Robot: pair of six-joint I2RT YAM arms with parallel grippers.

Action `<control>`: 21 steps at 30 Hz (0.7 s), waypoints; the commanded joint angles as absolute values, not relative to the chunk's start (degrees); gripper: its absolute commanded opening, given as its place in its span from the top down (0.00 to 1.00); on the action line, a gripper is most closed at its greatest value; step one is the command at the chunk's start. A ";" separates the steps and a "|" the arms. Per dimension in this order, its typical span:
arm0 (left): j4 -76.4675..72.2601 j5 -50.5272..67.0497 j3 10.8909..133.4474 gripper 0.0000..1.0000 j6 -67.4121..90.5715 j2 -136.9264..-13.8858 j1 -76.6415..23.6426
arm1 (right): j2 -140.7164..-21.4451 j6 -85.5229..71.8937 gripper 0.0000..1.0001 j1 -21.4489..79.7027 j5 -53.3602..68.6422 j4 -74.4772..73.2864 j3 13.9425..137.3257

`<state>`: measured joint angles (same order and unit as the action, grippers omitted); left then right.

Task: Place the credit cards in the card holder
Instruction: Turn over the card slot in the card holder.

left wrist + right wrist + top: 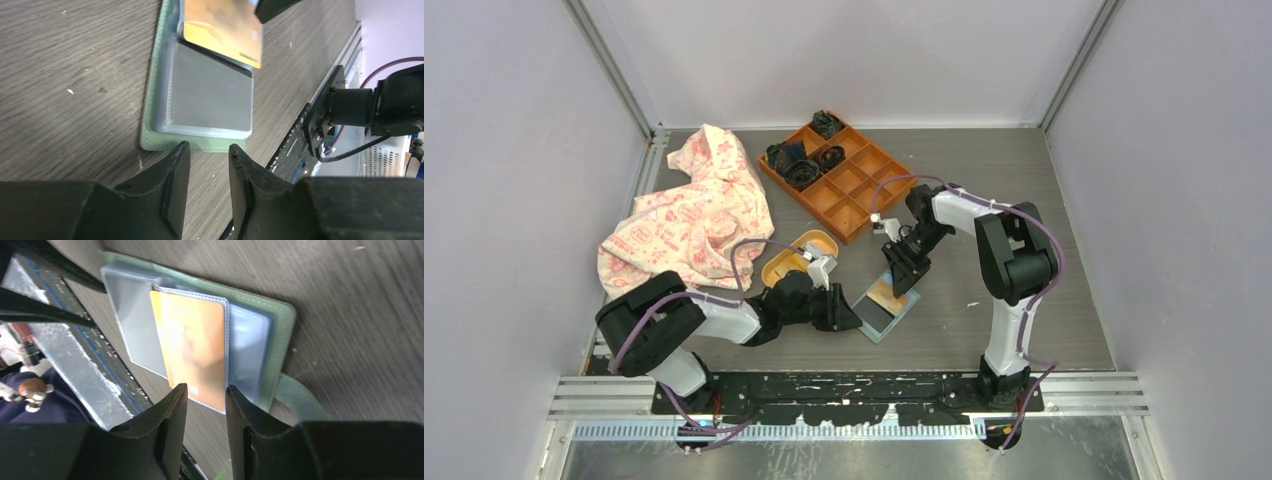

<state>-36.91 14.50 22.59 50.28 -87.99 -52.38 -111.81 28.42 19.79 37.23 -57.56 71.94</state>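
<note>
Grey wood-grain desk, pale walls. From above, the holder [890,303] lies open near the middle of the near edge, with the left hand [849,315] beside it and the right hand [902,270] over its far end. Left wrist: jaws narrowly apart and empty, just short of the holder's rim, orange sleeve [210,95] uppermost. Right wrist: jaws likewise apart and empty above the orange sleeve [195,345]. No loose card shows. I'd pin the rim flat first, or the holder may skate.
</note>
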 commanded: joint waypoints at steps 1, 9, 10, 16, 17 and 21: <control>-36.54 12.71 24.64 0.66 49.00 -90.11 -52.56 | -111.77 30.24 0.62 19.49 45.39 -62.30 74.92; -34.64 12.16 25.55 0.70 48.96 -91.31 -52.54 | -113.68 32.67 0.65 18.75 51.84 -66.92 76.69; -34.44 12.14 25.62 0.70 48.91 -91.34 -52.56 | -113.95 33.08 0.65 18.71 52.60 -67.56 76.96; -34.09 11.87 25.67 0.70 48.91 -91.23 -52.56 | -114.59 33.49 0.65 18.63 55.06 -68.34 77.04; -34.08 11.80 25.73 0.70 48.87 -91.23 -52.54 | -114.65 33.21 0.65 18.62 55.13 -68.04 76.95; -34.01 11.73 25.81 0.71 48.87 -91.32 -52.59 | -114.95 32.89 0.65 18.61 56.81 -68.00 76.78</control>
<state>-35.22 13.76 24.51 50.33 -90.91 -52.40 -114.89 32.62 18.59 52.51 -66.54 75.35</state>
